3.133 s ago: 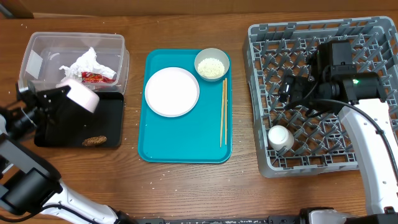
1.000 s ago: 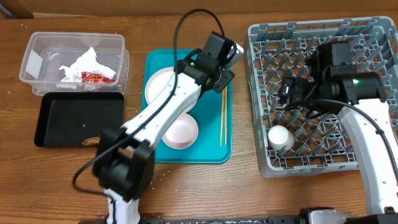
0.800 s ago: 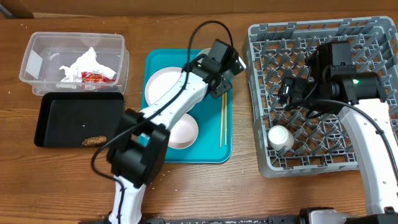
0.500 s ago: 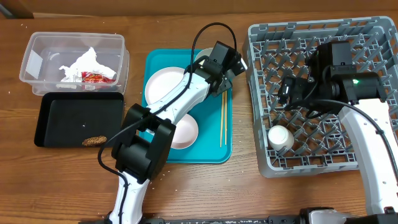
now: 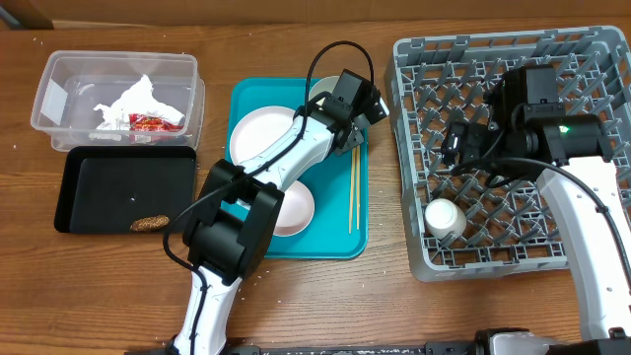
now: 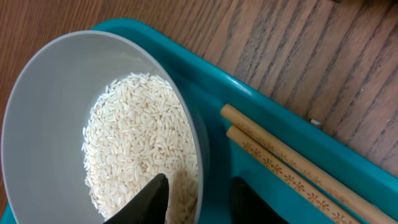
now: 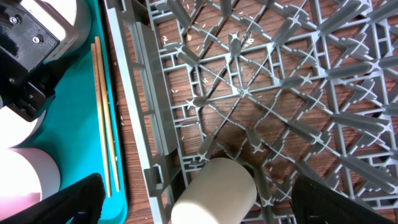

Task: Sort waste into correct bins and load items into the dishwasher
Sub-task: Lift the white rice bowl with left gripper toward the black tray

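grip pale grey-green round bowl (image 6: 43, 124) holding white rice (image 6: 137, 149) | left jaws released astride rim | clench squarely, lift level | right jaws released

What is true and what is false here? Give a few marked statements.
1. The bowl holds rice. True.
2. The chopsticks lie in the dish rack. False: they lie on the teal tray, beside the bowl.
3. The left gripper straddles the bowl's rim. True.
4. The cup stands on the teal tray. False: it lies on its side in the dish rack.
5. The snack wrapper sits in the black tray. False: it is in the clear tub.
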You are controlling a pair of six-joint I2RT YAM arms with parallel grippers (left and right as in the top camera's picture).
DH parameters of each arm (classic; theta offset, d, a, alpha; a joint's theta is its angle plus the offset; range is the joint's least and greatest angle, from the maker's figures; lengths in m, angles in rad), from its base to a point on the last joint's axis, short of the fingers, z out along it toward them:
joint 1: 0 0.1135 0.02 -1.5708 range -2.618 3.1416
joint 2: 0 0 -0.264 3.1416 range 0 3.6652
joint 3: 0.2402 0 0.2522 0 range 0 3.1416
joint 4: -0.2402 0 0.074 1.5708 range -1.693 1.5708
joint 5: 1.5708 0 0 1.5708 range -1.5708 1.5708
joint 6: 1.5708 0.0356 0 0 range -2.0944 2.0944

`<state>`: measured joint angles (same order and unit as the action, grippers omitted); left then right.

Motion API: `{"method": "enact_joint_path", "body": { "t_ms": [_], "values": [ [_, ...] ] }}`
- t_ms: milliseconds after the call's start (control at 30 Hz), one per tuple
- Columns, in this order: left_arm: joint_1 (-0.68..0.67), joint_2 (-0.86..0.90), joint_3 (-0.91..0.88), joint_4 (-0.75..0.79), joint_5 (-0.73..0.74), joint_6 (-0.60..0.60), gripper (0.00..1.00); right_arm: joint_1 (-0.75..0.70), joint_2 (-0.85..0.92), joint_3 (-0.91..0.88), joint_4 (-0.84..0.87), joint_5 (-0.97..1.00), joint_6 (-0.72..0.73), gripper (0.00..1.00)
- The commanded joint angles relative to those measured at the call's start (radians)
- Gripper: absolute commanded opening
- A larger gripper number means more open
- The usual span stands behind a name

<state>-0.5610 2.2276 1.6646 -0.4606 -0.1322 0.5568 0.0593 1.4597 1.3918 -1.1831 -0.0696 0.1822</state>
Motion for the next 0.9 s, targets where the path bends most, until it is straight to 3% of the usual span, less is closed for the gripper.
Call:
{"method": "enact_joint_path", "body": {
  "t_ms": [0,267,400,633,767,867],
  "values": [
    [0.003,0.011,0.007,-0.007,-0.005,-0.008,0.3,-0.005,-0.027,0.004,0.002,0.016,-0.008,0.98],
    [0.003,0.011,0.006,-0.034,0.013,-0.023,0.17,-0.005,-0.027,0.004,-0.002,0.016,-0.008,0.98],
    [0.003,0.011,0.006,-0.039,0.018,-0.039,0.04,-0.005,-0.027,0.004,-0.003,0.016,-0.008,0.98],
    [0.003,0.01,0.016,-0.021,0.016,-0.094,0.04,-0.005,-0.027,0.004,-0.008,0.016,-0.008,0.98],
    [0.003,-0.006,0.079,-0.069,-0.033,-0.223,0.04,-0.005,-0.027,0.004,-0.008,0.017,-0.008,0.98],
    [0.006,-0.039,0.18,-0.217,-0.059,-0.382,0.04,-0.005,-0.027,0.004,-0.01,0.016,-0.008,0.98]
  ]
}}
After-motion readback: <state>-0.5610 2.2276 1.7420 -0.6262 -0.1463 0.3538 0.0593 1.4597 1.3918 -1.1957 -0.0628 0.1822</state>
